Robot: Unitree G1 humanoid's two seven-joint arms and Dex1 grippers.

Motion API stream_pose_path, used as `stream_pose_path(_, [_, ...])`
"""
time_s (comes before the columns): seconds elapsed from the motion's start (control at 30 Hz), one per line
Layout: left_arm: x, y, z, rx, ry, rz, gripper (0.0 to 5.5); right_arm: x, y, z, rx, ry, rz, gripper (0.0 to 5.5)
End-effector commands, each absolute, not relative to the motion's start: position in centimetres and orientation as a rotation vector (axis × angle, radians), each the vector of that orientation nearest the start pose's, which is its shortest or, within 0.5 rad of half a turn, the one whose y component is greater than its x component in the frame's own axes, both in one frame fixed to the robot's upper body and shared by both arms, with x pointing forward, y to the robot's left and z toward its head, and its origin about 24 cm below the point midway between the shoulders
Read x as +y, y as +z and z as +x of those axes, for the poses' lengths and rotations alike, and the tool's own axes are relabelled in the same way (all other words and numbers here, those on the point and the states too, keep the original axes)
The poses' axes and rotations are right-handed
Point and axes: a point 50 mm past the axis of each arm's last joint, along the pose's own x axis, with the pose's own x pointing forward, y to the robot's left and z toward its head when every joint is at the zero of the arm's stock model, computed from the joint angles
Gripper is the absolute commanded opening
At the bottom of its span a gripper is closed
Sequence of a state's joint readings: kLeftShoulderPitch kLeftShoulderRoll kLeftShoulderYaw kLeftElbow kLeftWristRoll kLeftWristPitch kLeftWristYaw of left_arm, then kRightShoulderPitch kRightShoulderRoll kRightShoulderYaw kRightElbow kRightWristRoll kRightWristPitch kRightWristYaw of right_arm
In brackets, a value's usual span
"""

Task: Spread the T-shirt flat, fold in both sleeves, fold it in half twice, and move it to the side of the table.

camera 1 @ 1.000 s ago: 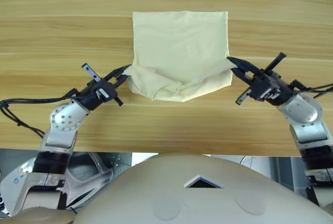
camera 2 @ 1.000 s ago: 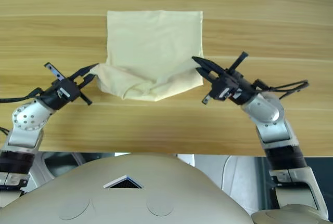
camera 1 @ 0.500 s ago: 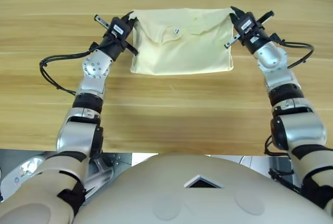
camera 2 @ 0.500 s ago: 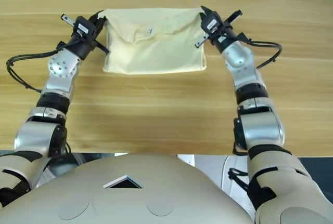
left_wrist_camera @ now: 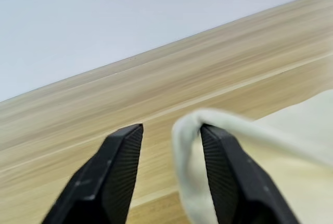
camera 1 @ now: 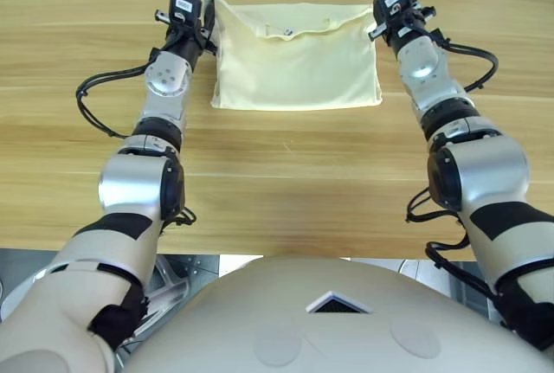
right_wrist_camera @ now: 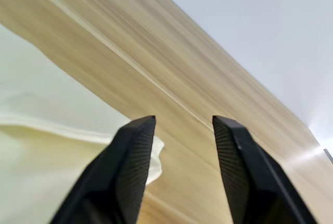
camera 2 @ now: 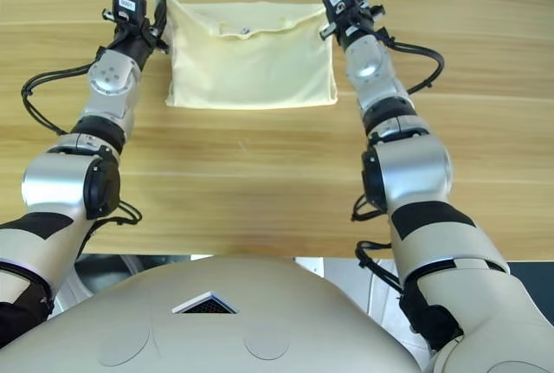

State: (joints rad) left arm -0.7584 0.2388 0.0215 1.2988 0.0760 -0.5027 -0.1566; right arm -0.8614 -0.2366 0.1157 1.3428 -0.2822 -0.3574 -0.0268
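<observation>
1. One T-shirt (camera 1: 294, 57) lies on the one wooden table (camera 1: 286, 174). It is a pale yellow shirt folded into a rectangle wider than it is deep, and it sits toward 12 o'clock, on the far part of the table from the robot.
2. Its near edge lies flat on the wood, and a folded layer runs along its far edge.
3. There are two grippers, each with two black fingers, one at each far corner of the shirt.
4. The left gripper (left_wrist_camera: 167, 130) is at the shirt's 10 o'clock corner. Its fingers are spread apart, and a raised loop of cloth stands between them against one finger (left_wrist_camera: 223, 177), unpinched.
5. The right gripper (right_wrist_camera: 183, 121) is at the 2 o'clock corner. Its fingers are parted wide with bare wood in the gap, and the shirt's corner lies just beside one finger (right_wrist_camera: 122, 172).
</observation>
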Motion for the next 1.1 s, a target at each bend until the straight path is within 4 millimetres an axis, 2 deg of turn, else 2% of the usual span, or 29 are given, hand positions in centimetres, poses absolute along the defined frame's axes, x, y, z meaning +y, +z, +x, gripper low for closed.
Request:
stream_pose_path(0.03, [17.2,4.8,37.4,0.116,-0.182,0.307,2.72,-15.8,6.2,38.8,0.151,0.119,-0.520,2.78])
stream_pose_path(0.17, [17.5,4.1,37.5,0.222,-0.148,0.345,3.40,-15.8,6.6,39.1,0.164,0.039,-0.479,3.44])
stream_pose_path(0.23, [19.1,3.8,37.2,0.255,-0.071,0.350,3.81,-14.6,6.1,38.6,0.092,0.098,-0.539,3.44])
stream_pose_path(0.27, [20.0,4.1,37.1,0.233,-0.028,0.348,3.92,-13.4,5.4,37.8,0.025,0.172,-0.585,3.44])
stream_pose_path(0.3, [20.7,4.4,37.0,0.195,0.006,0.319,4.17,-11.9,4.6,36.7,-0.052,0.261,-0.632,3.44])
stream_pose_path(0.37, [22.0,4.9,36.6,0.092,0.065,0.241,4.20,-8.5,3.1,34.4,-0.173,0.446,-0.698,3.44])
stream_pose_path(0.43, [23.6,5.7,35.6,-0.074,0.160,0.071,4.20,-4.5,1.5,32.5,-0.216,0.660,-0.855,3.44])
stream_pose_path(0.47, [24.1,6.0,34.9,-0.169,0.199,0.009,4.20,-3.5,1.0,32.0,-0.215,0.715,-0.934,3.44])
stream_pose_path(0.53, [24.6,5.8,33.5,-0.290,0.243,-0.085,4.20,-2.5,0.3,31.8,-0.187,0.779,-1.052,3.44])
stream_pose_path(0.63, [24.7,4.6,31.7,-0.340,0.243,-0.124,4.20,-2.5,-0.5,31.7,-0.152,0.839,-1.190,3.44])
stream_pose_path(0.7, [24.5,4.2,31.3,-0.342,0.230,-0.128,4.20,-3.6,-1.4,31.0,-0.177,0.917,-1.277,3.44])
stream_pose_path(0.77, [23.9,4.5,31.6,-0.356,0.191,-0.127,4.20,-6.2,-2.9,28.6,-0.279,1.120,-1.340,3.44])
stream_pose_path(0.83, [22.8,5.0,32.1,-0.370,0.122,-0.094,4.20,-10.9,-3.9,24.2,-0.359,1.405,-1.325,3.44])
stream_pose_path(0.9, [21.9,5.0,32.4,-0.355,0.074,-0.079,4.20,-15.2,-3.0,20.9,-0.360,1.511,-1.309,3.44])
stream_pose_path(0.93, [21.7,4.9,32.5,-0.342,0.060,-0.073,4.20,-17.3,-2.0,20.2,-0.337,1.476,-1.320,3.44])
stream_pose_path(1.0, [21.4,4.7,32.6,-0.325,0.043,-0.061,4.20,-20.0,-0.1,19.4,-0.303,1.372,-1.329,3.44])
stream_pose_path(1.1, [21.1,4.6,32.7,-0.311,0.018,-0.026,4.20,-23.5,2.1,19.5,-0.219,1.144,-1.366,3.44])
